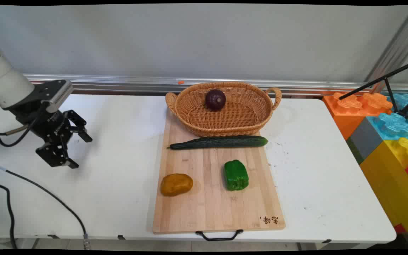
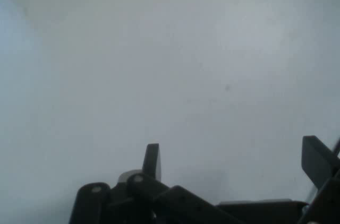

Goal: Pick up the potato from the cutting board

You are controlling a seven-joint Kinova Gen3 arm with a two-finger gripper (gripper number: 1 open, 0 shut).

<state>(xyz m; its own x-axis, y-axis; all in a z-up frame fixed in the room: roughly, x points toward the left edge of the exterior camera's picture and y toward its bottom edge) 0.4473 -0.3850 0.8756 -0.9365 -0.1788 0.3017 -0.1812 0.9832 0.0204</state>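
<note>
Some risk can be judged from how things lie: the cucumber (image 1: 219, 142) is pressed close against the front of the basket (image 1: 190, 109), so a reach for either could nudge the other, and its round body could roll across the cutting board (image 1: 211, 209). The onion (image 1: 215, 100) sits loose inside the basket, toward its back wall, and could be set rolling if the basket were bumped. The black cable (image 1: 48, 194) trailing over the table (image 1: 119, 141) near the arm could be caught or dragged by a low sweep.

The gripper (image 1: 82, 151) is held above bare table at the left, well apart from the board and everything on it. The wrist is angled so that the fingers (image 1: 72, 164) are pointed down and toward the right. Its two fingers are spread wide with nothing between them; in the hand view the gripper (image 2: 234, 157) is shown over plain white surface only.

On the board, a green pepper (image 1: 236, 175) is stood near the middle, with a yellow-brown potato (image 1: 176, 184) lying to its left, the two apart. Coloured toy blocks (image 1: 384, 124) are stacked beyond the table's right end
</note>
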